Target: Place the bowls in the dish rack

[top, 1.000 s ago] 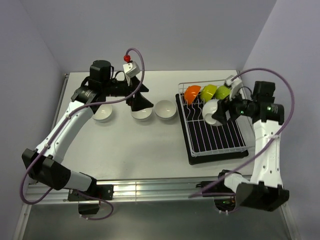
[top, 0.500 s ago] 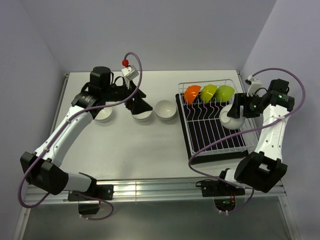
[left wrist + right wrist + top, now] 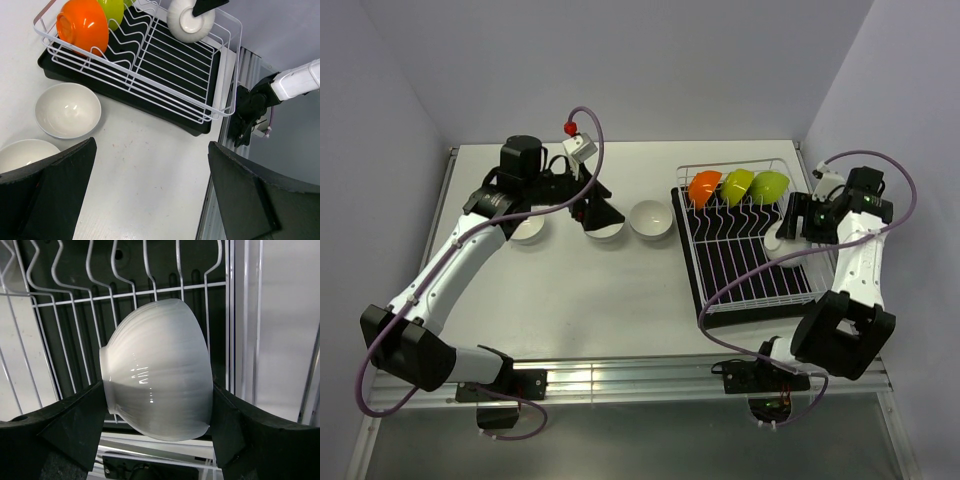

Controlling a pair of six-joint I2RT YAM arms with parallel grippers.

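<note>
Right gripper (image 3: 157, 407) is clamped on a white bowl (image 3: 155, 360). The bowl is tipped on its side over the right end of the dish rack (image 3: 760, 282), close to the side rail. The orange bowl (image 3: 704, 187) and two lime bowls (image 3: 738, 184) stand in the back row.

My plan: match their tilt, lower the bowl between prongs clear of the rail, and let go only once the wires carry it.

Left gripper (image 3: 601, 207) hangs wide open over the middle of three white bowls (image 3: 651, 219) on the table (image 3: 580, 290).
</note>
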